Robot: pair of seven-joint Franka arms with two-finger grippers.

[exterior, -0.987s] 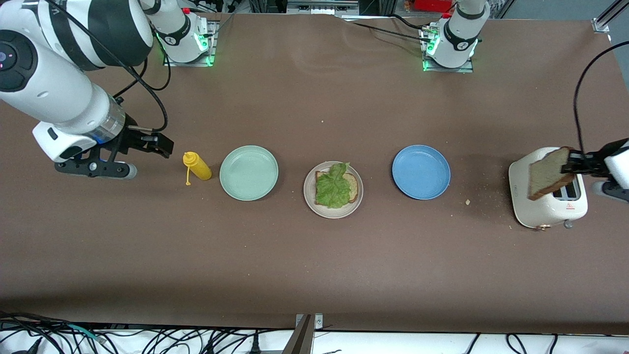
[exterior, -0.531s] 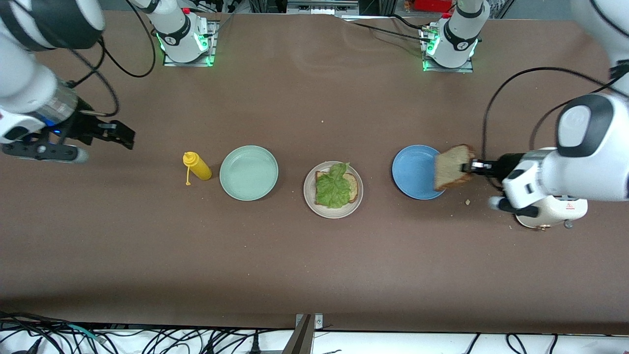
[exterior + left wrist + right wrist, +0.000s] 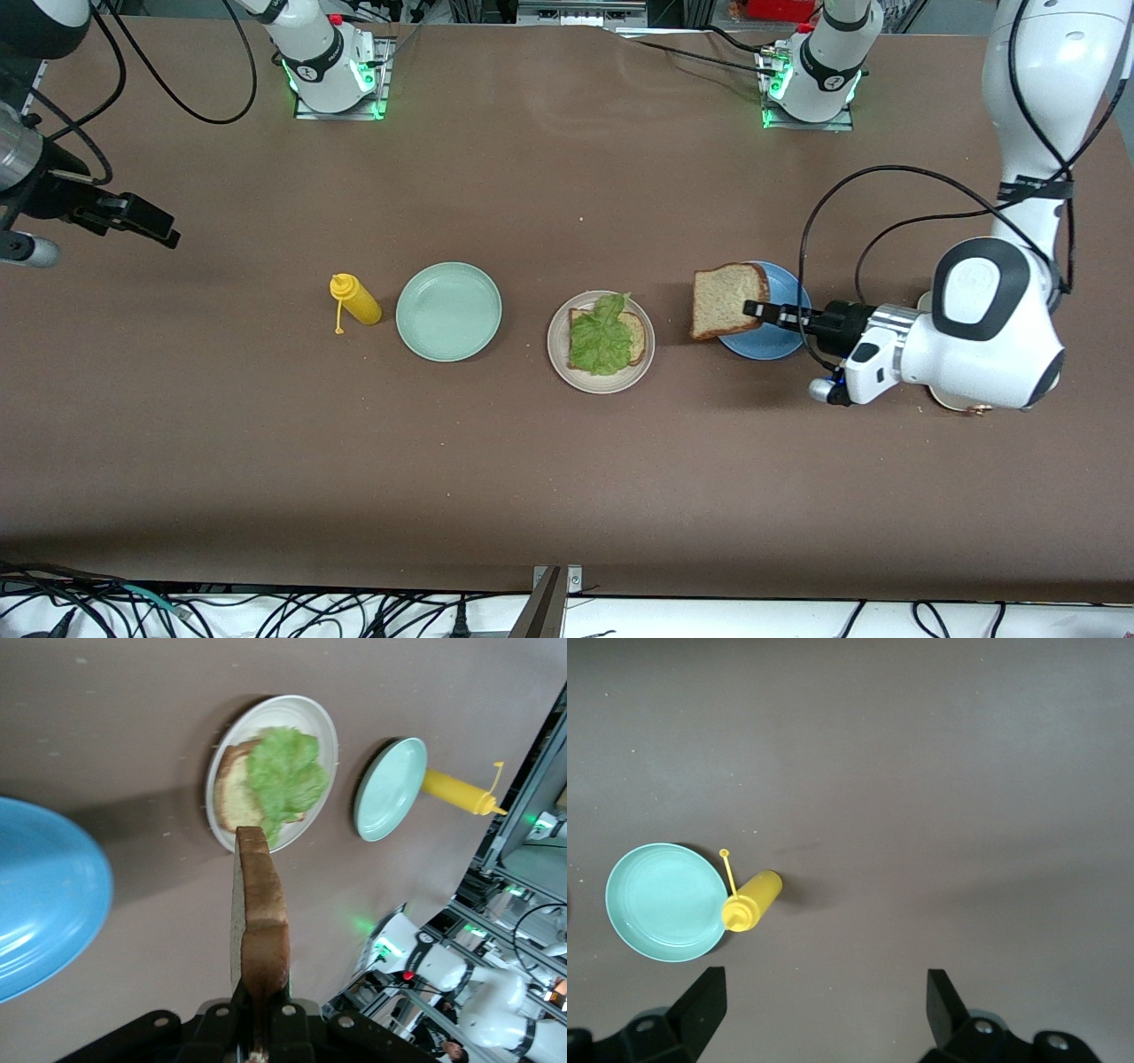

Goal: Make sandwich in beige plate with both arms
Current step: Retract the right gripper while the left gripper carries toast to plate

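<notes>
A brown desk under even light, cables along its edges

The desk (image 3: 532, 461) has a matte brown top with a few pale crumbs scattered on it toward the left arm's end, and soft shadows fall across it. Along the edge nearest the front camera runs a white strip (image 3: 709, 616) strewn with tangled black cables (image 3: 266, 611), and a grey metal bracket (image 3: 554, 598) sits at its middle. At the edge farthest from the camera, two metal mounting plates (image 3: 341, 102) glow with green lights, and dark equipment and framing stand past them.

Bread slice (image 3: 728, 299) now over blue plate (image 3: 780, 341)
</notes>
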